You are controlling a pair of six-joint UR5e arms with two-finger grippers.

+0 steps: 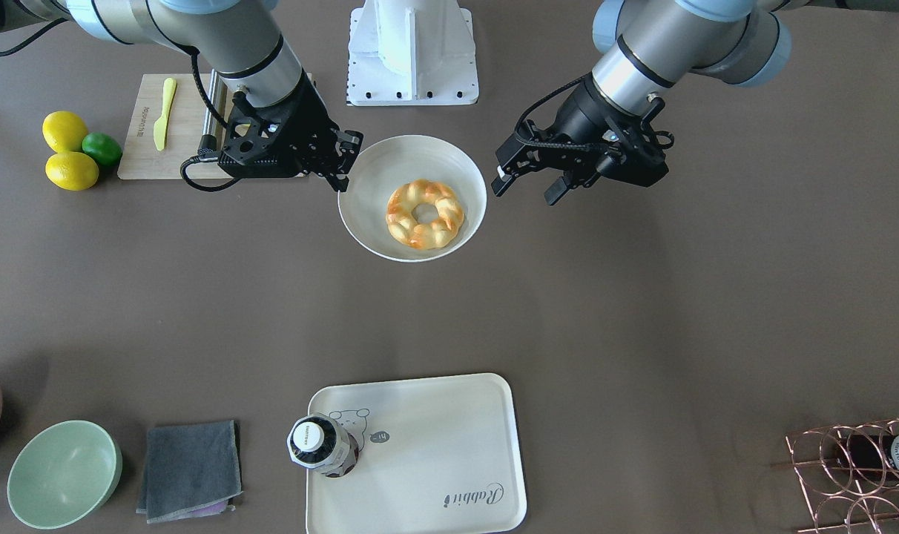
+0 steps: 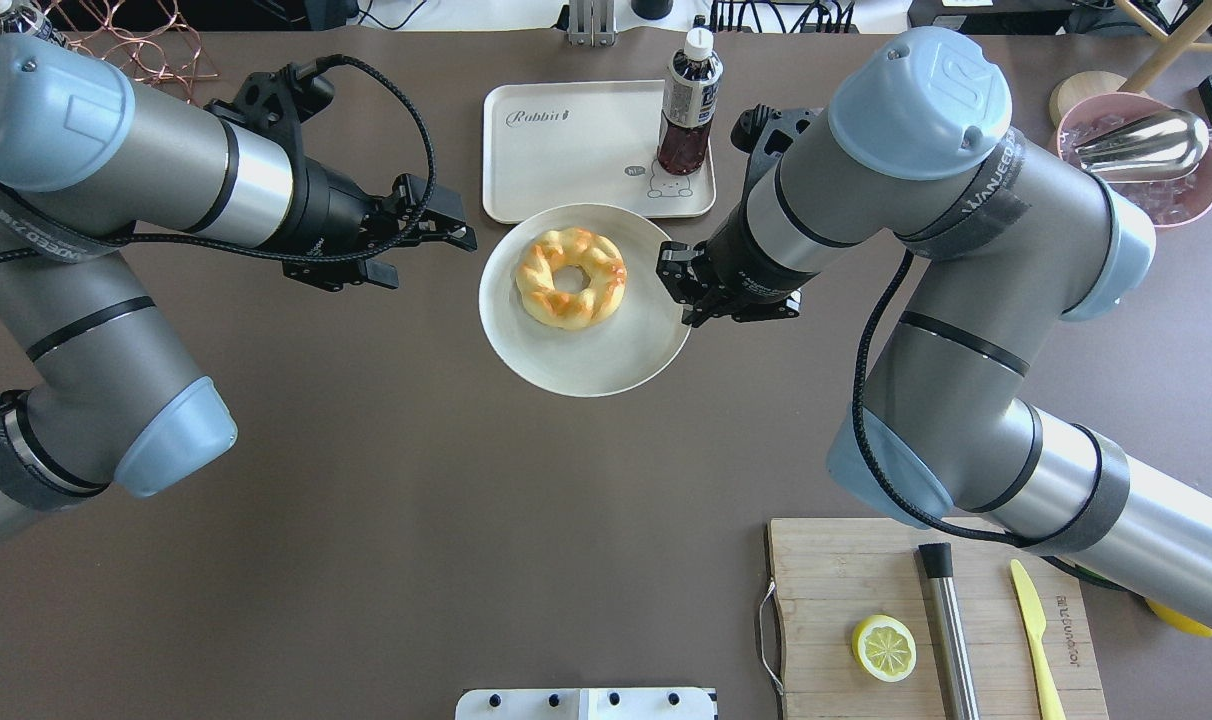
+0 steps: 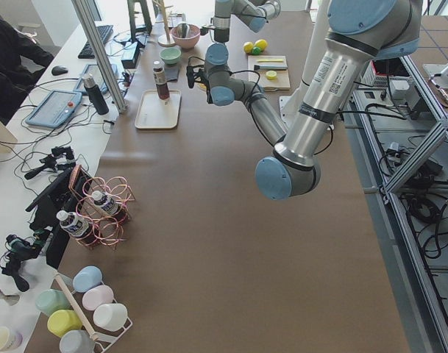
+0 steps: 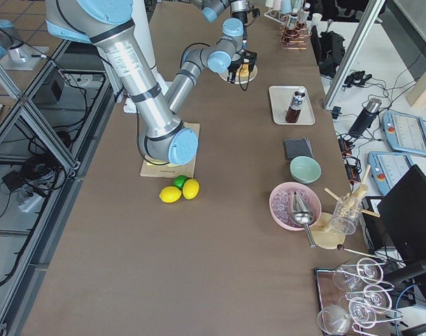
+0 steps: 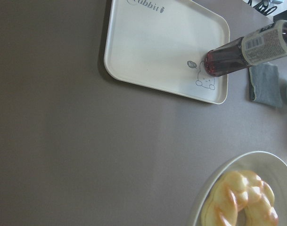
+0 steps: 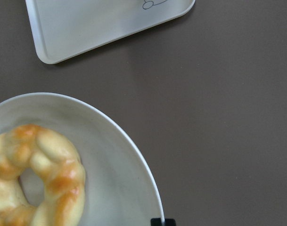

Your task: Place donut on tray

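Observation:
The braided golden donut (image 1: 424, 213) lies in the middle of a round white plate (image 1: 371, 204) at the table's centre; it also shows in the overhead view (image 2: 570, 277) and in both wrist views (image 5: 240, 202) (image 6: 44, 160). The cream tray (image 1: 435, 445) (image 2: 576, 160) with the "Rabbit" script lies just beyond the plate, with a bottle on one corner. My left gripper (image 1: 527, 185) (image 2: 431, 258) is open and empty, hovering a little off the plate's left side. My right gripper (image 1: 349, 163) (image 2: 678, 288) is closed on the plate's right rim.
A dark drink bottle (image 1: 320, 445) (image 2: 688, 105) stands on the tray's bear-print corner. A wooden cutting board (image 2: 836, 600) with a halved lemon (image 2: 884, 647) and a yellow knife lies near my base. Lemons and a lime (image 1: 71, 152), a green bowl (image 1: 64, 475), a grey cloth (image 1: 190, 469) and a wire rack (image 1: 857, 467) sit around the edges.

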